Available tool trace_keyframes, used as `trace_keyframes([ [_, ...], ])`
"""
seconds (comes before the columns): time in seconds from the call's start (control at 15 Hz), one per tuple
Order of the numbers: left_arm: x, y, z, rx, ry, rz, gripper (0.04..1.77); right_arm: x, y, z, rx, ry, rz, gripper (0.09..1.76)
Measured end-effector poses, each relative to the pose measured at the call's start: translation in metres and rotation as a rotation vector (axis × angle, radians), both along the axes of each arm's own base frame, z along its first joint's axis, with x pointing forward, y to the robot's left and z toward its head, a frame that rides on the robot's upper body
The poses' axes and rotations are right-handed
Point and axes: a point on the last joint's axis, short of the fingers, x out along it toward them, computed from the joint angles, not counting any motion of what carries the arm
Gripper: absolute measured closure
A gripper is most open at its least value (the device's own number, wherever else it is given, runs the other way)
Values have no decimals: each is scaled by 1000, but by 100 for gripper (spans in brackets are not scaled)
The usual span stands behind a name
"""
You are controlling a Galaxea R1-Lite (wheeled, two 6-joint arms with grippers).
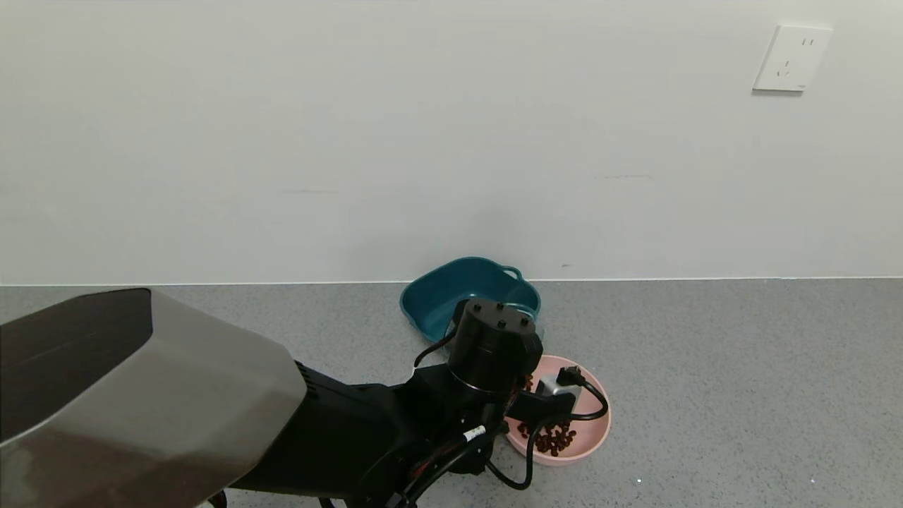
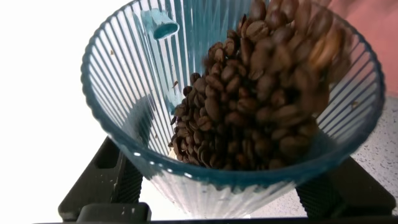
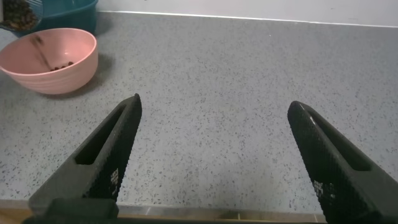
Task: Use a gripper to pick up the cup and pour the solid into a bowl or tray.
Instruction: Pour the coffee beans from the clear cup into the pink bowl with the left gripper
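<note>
My left gripper [image 2: 227, 193] is shut on the ribbed translucent grey-blue cup [image 2: 143, 93], with one black finger [image 2: 106, 180] on each side of it. The cup is tipped, and the brown beans [image 2: 261, 106] are piled against its lower side up to the rim. In the head view the left wrist [image 1: 494, 346] hangs over the pink bowl [image 1: 592, 430] and hides the cup. Some beans [image 1: 554, 437] lie in the bowl. In the right wrist view the cup [image 3: 18, 15] is above the bowl [image 3: 50, 62] and beans are falling in. My right gripper [image 3: 215, 103] is open and empty over the counter.
The dark teal tub [image 1: 465, 289] with its loop handle stands just behind the pink bowl, against the white wall; it also shows in the right wrist view [image 3: 74, 12]. The grey speckled counter [image 1: 741, 367] stretches to the right. My left arm's casing [image 1: 141, 395] fills the lower left.
</note>
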Motion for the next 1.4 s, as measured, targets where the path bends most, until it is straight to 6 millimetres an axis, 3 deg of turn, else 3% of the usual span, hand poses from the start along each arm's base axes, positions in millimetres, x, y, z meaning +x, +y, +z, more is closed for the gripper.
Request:
trace_keyframes([
  [1.4, -7, -3, -1, 50, -18, 12, 47, 0, 0, 0, 0, 0, 0, 14],
])
